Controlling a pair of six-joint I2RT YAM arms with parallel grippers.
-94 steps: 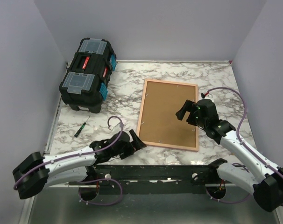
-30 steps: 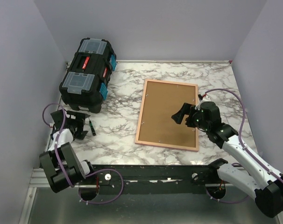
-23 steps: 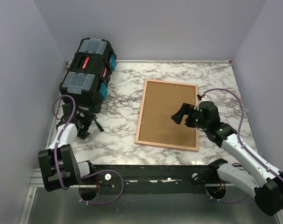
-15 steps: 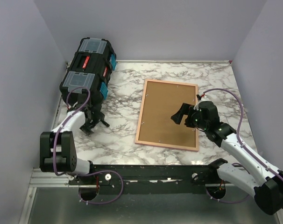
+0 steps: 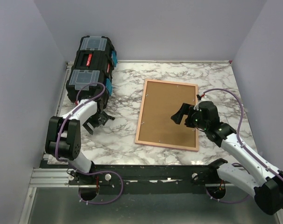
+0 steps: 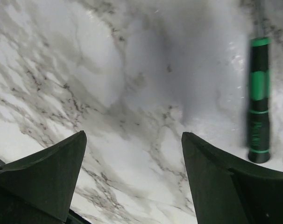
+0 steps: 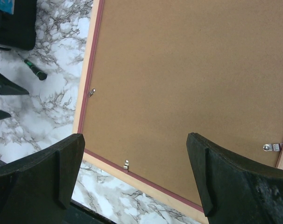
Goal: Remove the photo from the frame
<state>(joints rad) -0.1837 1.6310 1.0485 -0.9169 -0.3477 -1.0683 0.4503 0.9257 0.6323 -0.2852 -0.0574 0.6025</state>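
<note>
**Frame face down, tool not yet in hand**

The frame (image 5: 162, 105) lies flat at the centre of the table (image 5: 211, 79), cork-brown back up. The photo is hidden beneath that backing. Small metal clips (image 7: 126, 164) sit along its edges.

The right gripper (image 5: 181, 115) hovers over the frame's right half, fingers wide apart and holding nothing. The left gripper (image 5: 97, 122) hangs low over the marble at the frame's 9 o'clock, beside the toolbox (image 5: 90, 79), fingers also spread and empty.

A green-and-black screwdriver (image 6: 259, 100) lies at 3 o'clock, outside the left gripper's gap. The step looks like fetching that tool. Next, the left fingers should straddle the handle and close, then the clips need turning.
</note>
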